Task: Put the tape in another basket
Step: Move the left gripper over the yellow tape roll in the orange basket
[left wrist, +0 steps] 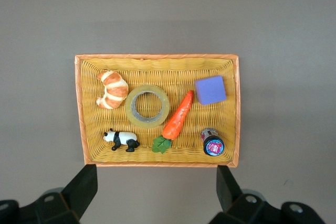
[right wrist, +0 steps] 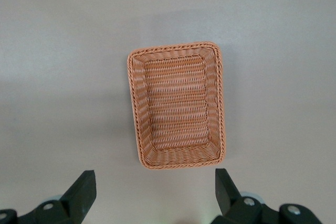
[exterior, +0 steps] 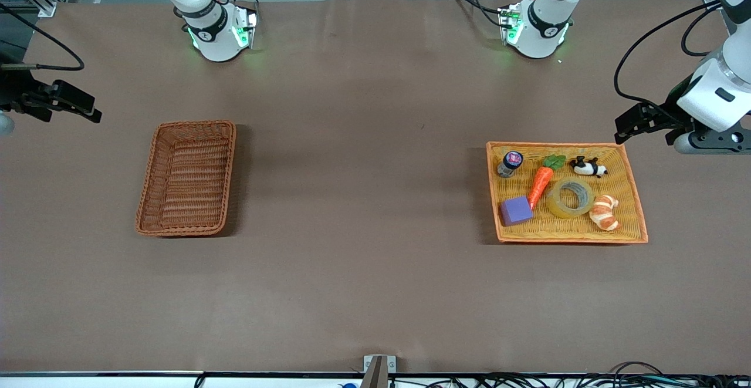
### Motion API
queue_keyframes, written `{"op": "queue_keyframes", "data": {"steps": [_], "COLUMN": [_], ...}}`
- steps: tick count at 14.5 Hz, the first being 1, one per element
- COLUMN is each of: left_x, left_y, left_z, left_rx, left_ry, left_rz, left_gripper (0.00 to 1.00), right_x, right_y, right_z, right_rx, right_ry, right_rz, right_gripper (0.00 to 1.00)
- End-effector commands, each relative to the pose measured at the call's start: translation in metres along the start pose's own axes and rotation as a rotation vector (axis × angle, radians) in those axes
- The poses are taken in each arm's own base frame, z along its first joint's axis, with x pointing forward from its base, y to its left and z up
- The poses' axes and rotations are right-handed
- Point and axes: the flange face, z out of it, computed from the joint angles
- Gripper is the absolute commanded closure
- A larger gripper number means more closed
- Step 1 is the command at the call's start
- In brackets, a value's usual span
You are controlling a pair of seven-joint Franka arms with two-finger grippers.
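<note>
The tape (exterior: 570, 198) lies flat in the orange-yellow tray (exterior: 572, 238), between a carrot and a croissant; it also shows in the left wrist view (left wrist: 147, 106). The reddish-brown basket (exterior: 188, 178) stands empty toward the right arm's end of the table and shows in the right wrist view (right wrist: 177, 108). My left gripper (exterior: 631, 128) hangs open and empty, high over the table just off the tray's rim (left wrist: 156, 190). My right gripper (exterior: 82, 106) hangs open and empty, high over the table beside the basket (right wrist: 155, 190).
The tray also holds a toy carrot (exterior: 543, 181), a croissant (exterior: 605, 212), a purple cube (exterior: 516, 210), a small panda figure (exterior: 589, 166) and a small dark jar (exterior: 510, 163). Brown table cover lies between basket and tray.
</note>
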Motion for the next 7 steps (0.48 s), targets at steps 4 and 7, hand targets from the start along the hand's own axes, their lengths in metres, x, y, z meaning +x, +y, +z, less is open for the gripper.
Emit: {"op": "queue_keyframes", "data": {"steps": [4,7], "left_x": [0.003,0.003], "left_y": [0.001,-0.016], "left_z": [-0.001,0.011], "left_rx": [0.0,-0.013], "left_ry": [0.006,-0.016], "left_rz": [-0.006,-0.016], "left_gripper": [0.0,0.01], "right_x": [-0.005,-0.004], "right_y": [0.001,0.002], "right_z": [-0.003,-0.003], "right_rx": [0.008,0.008], "right_ry": [0.001,0.004], "right_rz": [-0.008,-0.007], "right_gripper": [0.0,0.0]}}
